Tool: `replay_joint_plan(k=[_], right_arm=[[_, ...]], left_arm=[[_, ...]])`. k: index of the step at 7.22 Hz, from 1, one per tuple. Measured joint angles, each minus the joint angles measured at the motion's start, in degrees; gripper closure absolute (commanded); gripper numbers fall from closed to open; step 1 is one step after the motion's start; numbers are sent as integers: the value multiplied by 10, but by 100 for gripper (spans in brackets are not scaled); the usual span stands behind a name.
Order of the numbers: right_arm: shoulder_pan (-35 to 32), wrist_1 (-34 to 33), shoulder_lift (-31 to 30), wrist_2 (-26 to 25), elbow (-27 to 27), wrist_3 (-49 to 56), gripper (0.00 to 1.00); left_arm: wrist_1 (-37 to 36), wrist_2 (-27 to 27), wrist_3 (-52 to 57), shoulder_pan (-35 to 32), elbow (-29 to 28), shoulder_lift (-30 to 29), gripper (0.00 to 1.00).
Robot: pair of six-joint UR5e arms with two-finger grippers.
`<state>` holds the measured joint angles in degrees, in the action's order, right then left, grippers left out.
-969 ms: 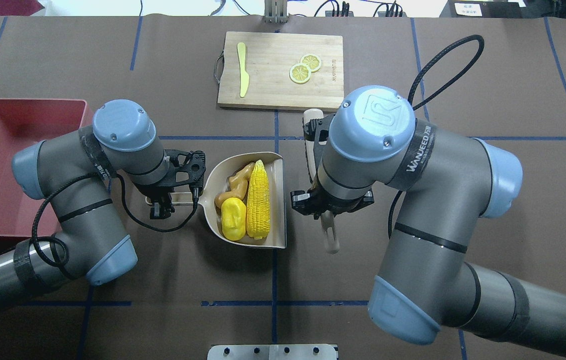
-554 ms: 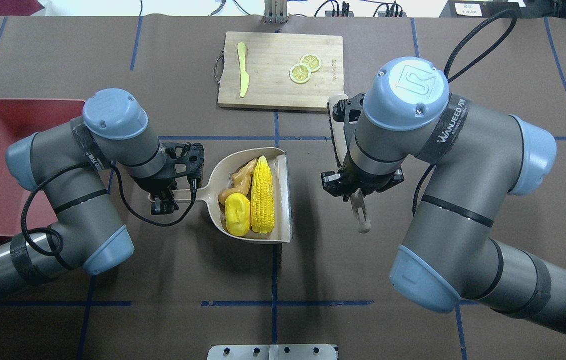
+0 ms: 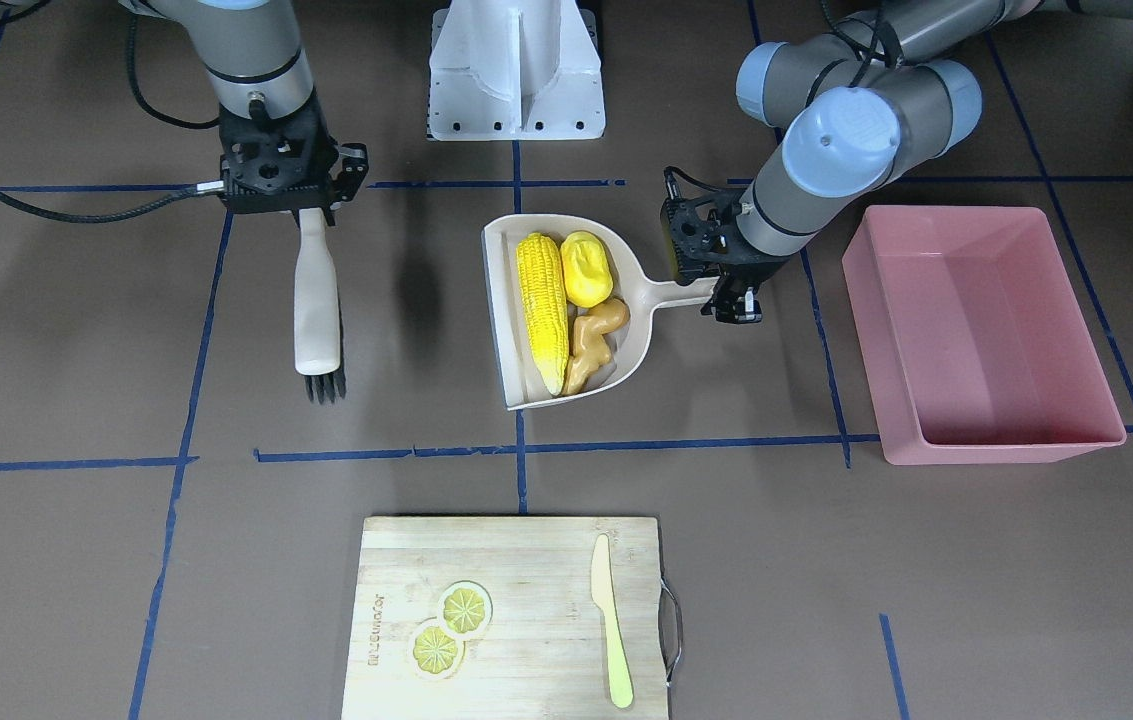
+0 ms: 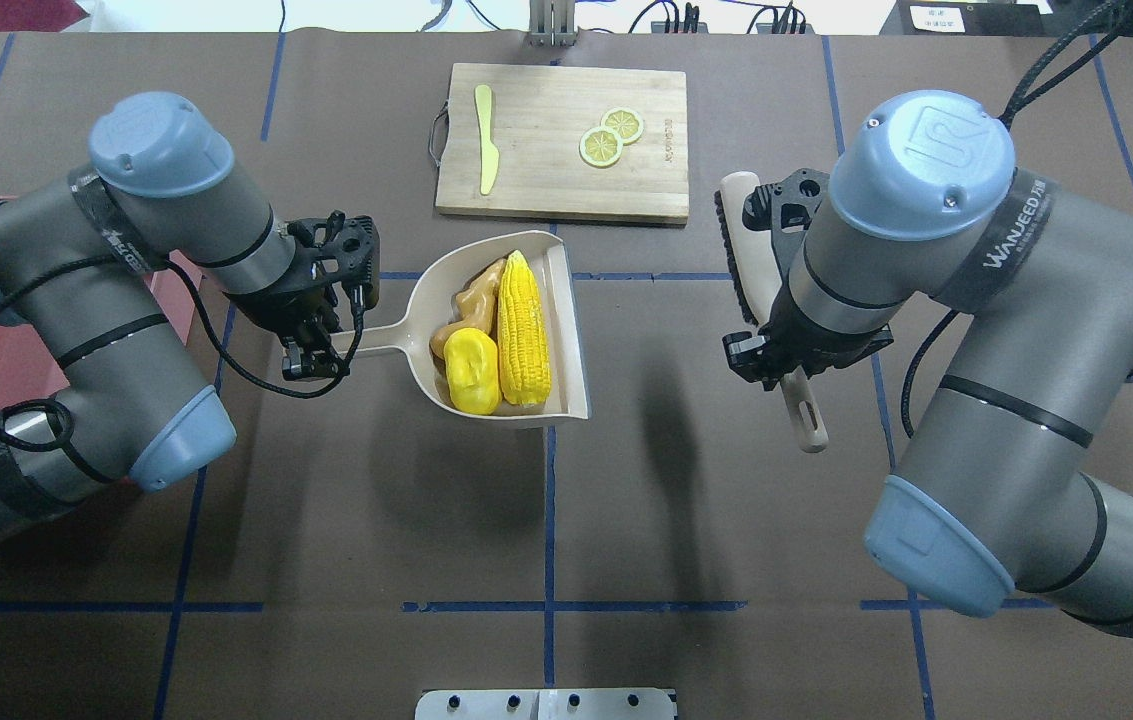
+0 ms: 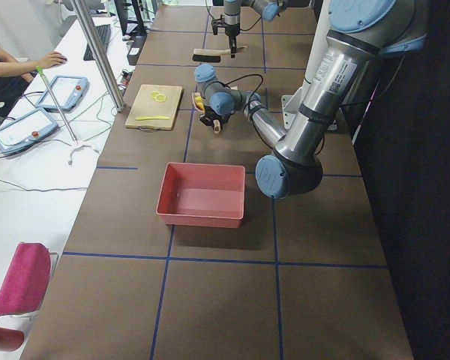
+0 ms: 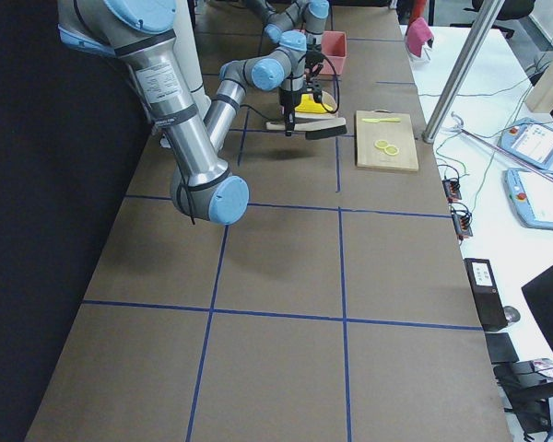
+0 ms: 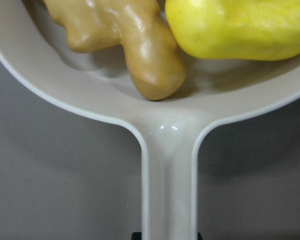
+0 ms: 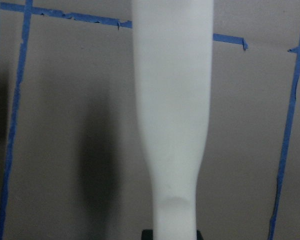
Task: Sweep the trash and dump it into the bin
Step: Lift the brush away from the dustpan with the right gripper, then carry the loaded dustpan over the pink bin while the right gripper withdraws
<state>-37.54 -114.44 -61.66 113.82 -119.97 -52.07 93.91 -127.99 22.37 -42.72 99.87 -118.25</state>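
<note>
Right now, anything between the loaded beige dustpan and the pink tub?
Nothing visible: between the beige plastic dustpan and the large pink rectangular plastic tub there is only the left gripper, shut on the dustpan's handle.

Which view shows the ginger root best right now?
Exterior front-facing: the ginger root shows whole in the dustpan, beside the corn. Overhead shows it nearly as well, the left wrist close but cropped, side views barely, the right wrist not at all.

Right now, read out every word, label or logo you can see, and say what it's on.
"WANJEED": on the right arm's black band; small characters after it are unreadable.
Stamp on the cutting board: too blurred to read.
Left arm's band: lettering too small to read.
</note>
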Motion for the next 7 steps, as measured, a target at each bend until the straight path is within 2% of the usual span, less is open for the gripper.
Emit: replay_joint_plan(k=[3,5,7], right_arm=[[-29,3,-41,3,-22,24,100],[-56,3,-76,18,-37,45,100],[-78,18,-130,21,-44,75,100]], left_arm=[[-4,-39,-52,-54,91,38,100],[-4,-92,-71,-135,151,105,98],[-1,-135,-70,-216,187,176,98]])
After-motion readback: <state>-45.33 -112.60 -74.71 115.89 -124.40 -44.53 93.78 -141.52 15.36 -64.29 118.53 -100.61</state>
